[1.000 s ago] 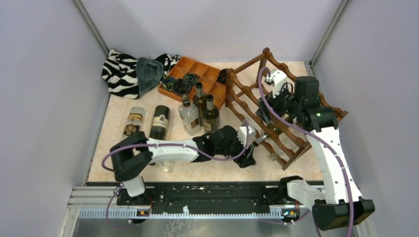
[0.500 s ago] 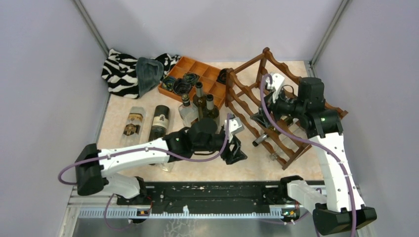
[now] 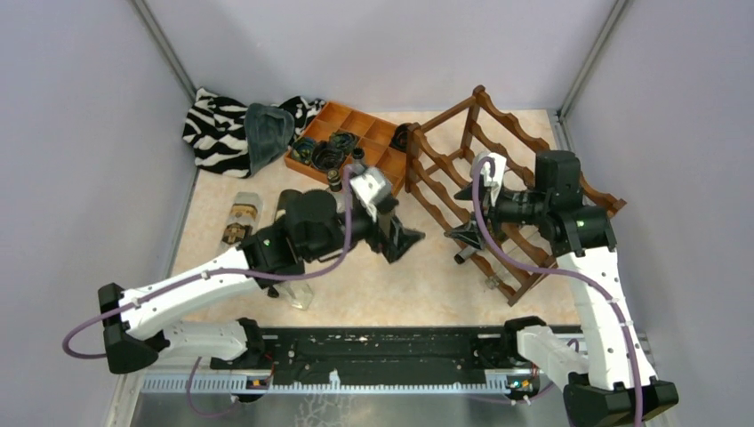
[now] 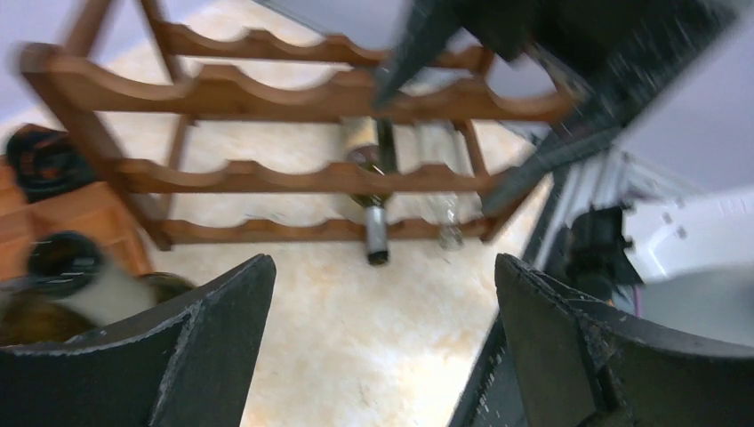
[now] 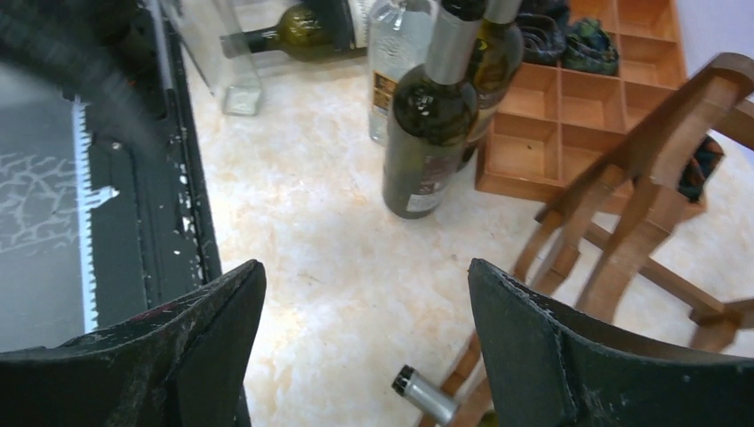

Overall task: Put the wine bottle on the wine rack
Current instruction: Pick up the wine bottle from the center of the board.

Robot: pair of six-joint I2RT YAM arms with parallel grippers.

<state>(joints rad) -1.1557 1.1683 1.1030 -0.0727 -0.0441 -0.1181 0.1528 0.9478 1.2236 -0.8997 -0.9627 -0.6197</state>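
The reddish-brown wine rack (image 3: 502, 169) stands right of centre. A dark wine bottle (image 4: 376, 222) lies in its bottom tier, its capped neck (image 3: 462, 258) poking out toward the table middle, beside a clear bottle (image 4: 445, 227). My left gripper (image 3: 402, 242) hangs open and empty left of the rack, facing it. My right gripper (image 3: 461, 215) is open and empty at the rack's front, just above that neck (image 5: 425, 394). More wine bottles stand upright (image 5: 431, 133) behind the left arm.
An orange-brown compartment tray (image 3: 373, 133) of dark items sits behind the upright bottles. A zebra cloth (image 3: 218, 129) lies at the back left. Two bottles (image 3: 240, 218) lie flat on the left, and a clear square bottle (image 3: 300, 296) rests near the front edge.
My left gripper has drawn back left from the rack's front and opened wide, empty. The right gripper has shifted slightly left and higher at the rack. The racked bottle stays put.
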